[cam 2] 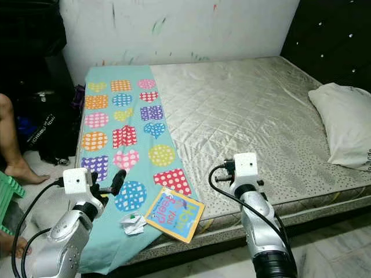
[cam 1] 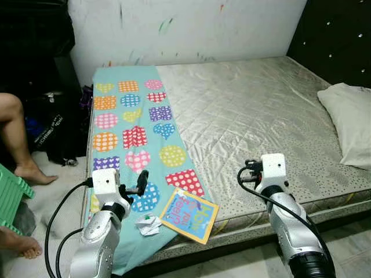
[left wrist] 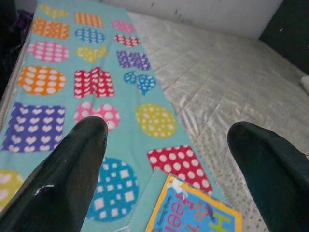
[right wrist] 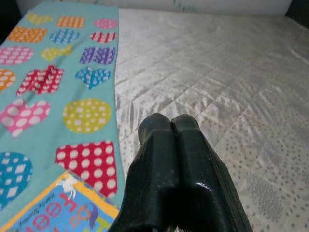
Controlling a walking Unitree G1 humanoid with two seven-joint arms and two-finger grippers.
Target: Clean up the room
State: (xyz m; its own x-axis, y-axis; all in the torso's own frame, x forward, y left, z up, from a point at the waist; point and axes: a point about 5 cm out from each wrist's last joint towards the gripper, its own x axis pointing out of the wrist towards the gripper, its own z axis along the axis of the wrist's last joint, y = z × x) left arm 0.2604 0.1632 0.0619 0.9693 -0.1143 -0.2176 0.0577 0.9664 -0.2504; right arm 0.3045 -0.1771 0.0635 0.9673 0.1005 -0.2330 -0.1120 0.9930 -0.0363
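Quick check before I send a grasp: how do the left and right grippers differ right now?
The left gripper is open, fingers spread wide; the right gripper is shut, fingers pressed together. The left hovers over the patterned blanket near the book; the right hovers over the bare mattress. Both hold nothing.

Head eyes overlook the bed (cam 1: pixel 261 110); wrist cameras share its blanket (left wrist: pixel 72 72).

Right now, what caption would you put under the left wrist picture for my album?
Open left gripper hovering over the teal patchwork blanket, with the children's book just below.
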